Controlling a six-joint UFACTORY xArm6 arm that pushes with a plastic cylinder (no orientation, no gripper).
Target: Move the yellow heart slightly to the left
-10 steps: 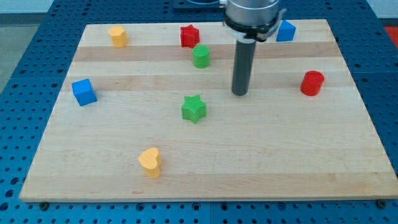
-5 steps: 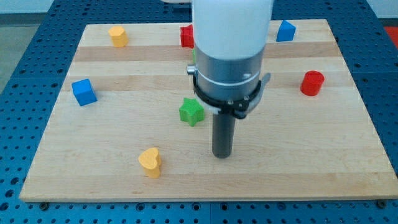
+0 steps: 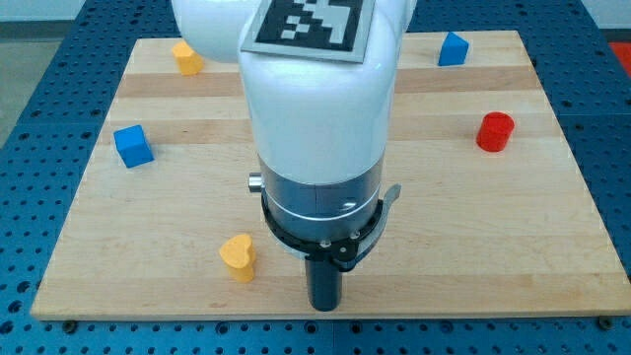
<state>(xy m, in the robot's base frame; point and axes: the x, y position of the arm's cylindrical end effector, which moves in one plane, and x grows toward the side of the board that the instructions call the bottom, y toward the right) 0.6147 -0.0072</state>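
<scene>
The yellow heart (image 3: 238,256) lies near the board's bottom edge, left of centre. My tip (image 3: 324,305) rests on the board to the heart's right and slightly lower, about a heart's width and a half away, not touching it. The arm's white body hides the middle of the board, including the green star, green block and red star seen earlier.
A blue cube (image 3: 132,146) sits at the left. A yellow block (image 3: 185,57) sits at the top left. A blue block (image 3: 452,48) sits at the top right. A red cylinder (image 3: 495,131) sits at the right. The wooden board (image 3: 513,256) ends just below my tip.
My tip has moved from the board's upper middle down and left to near the bottom edge, right of the yellow heart. The arm now covers the green and red blocks. The green star has moved slightly left and down; no other visible block has moved.
</scene>
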